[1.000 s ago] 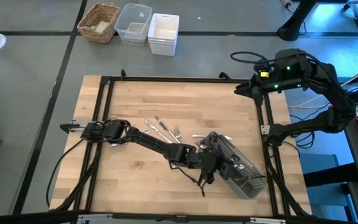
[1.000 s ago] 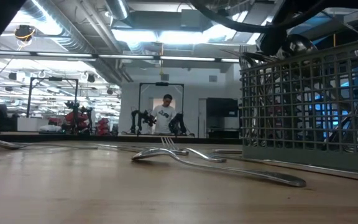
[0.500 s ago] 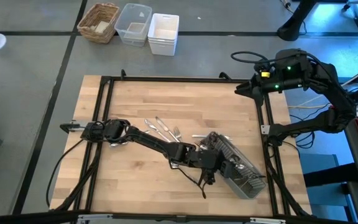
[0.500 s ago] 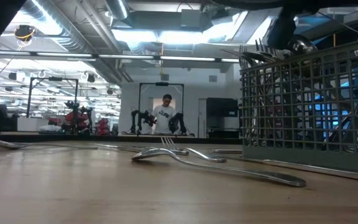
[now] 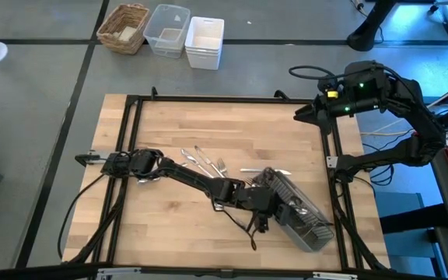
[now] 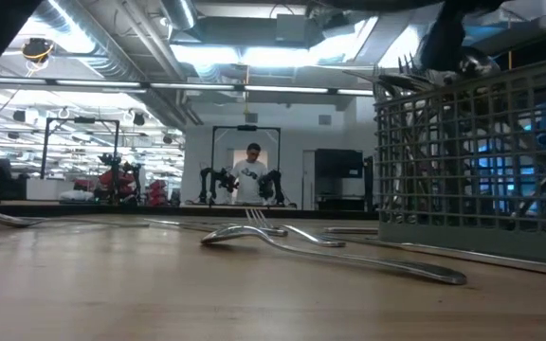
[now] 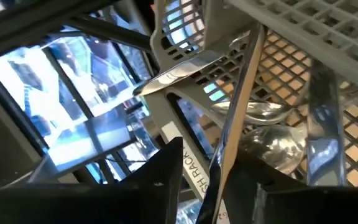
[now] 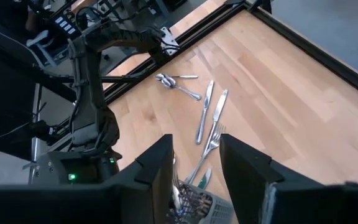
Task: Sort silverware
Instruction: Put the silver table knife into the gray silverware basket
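The grey slatted caddy point(image 5: 300, 211) stands upright near the table's right near corner, with many pieces of silverware inside it point(image 7: 272, 134). My left gripper point(image 5: 268, 199) is at the caddy's open end, fingers open, and a flat silver handle point(image 7: 232, 130) runs between them. Loose forks and knives point(image 5: 202, 162) lie flat mid-table, one knife point(image 5: 264, 170) beside the caddy and a spoon point(image 8: 176, 84) by the left arm's base. My right gripper point(image 5: 298, 113) hangs open above the table's far right corner, touching nothing. My left gripper point(image 7: 213, 158) has its open fingers on either side of the flat silver handle that sticks out of the caddy's open end point(image 7: 191, 59). A narrow gap shows on one side of the handle. Whether a finger touches the handle or the caddy, I cannot tell.
A black frame rail point(image 5: 224, 99) edges the wooden table. Beyond its far edge stand a wicker basket point(image 5: 123, 27), a clear tub point(image 5: 167, 29) and a white tub point(image 5: 204, 40). A fork point(image 6: 330, 251) lies in front of the caddy point(image 6: 472, 161). A person point(image 6: 252, 175) stands far back.
My left gripper has moved a little toward the table's near edge, into the caddy's open end. The caddy has slid a short way along the table toward the right and near edges. The loose silverware has stayed put.
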Controlling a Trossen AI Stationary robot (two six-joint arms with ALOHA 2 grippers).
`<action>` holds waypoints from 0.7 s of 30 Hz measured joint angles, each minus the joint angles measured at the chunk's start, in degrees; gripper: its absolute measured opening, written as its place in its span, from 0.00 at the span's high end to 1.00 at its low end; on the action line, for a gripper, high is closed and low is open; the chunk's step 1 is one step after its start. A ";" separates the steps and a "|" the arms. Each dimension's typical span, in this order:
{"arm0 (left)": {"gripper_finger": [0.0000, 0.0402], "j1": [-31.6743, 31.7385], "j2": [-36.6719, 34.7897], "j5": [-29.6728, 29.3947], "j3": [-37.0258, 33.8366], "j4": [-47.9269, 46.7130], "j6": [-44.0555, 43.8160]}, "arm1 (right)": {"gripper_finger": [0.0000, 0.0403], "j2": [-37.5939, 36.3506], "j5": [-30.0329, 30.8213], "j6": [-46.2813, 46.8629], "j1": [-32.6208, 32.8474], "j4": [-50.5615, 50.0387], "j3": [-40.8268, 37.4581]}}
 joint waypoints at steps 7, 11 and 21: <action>0.79 0.20 0.04 0.14 -0.04 5.94 -0.89 | 0.67 0.00 -1.30 -0.02 -0.02 0.00 0.00; 0.79 -0.02 0.04 -0.19 -0.04 5.23 -1.74 | 0.67 0.04 -7.43 -0.42 0.02 0.00 0.00; 0.80 0.09 0.04 -0.15 -0.04 5.91 -1.30 | 0.67 2.64 -11.59 -5.46 9.32 -0.95 -0.02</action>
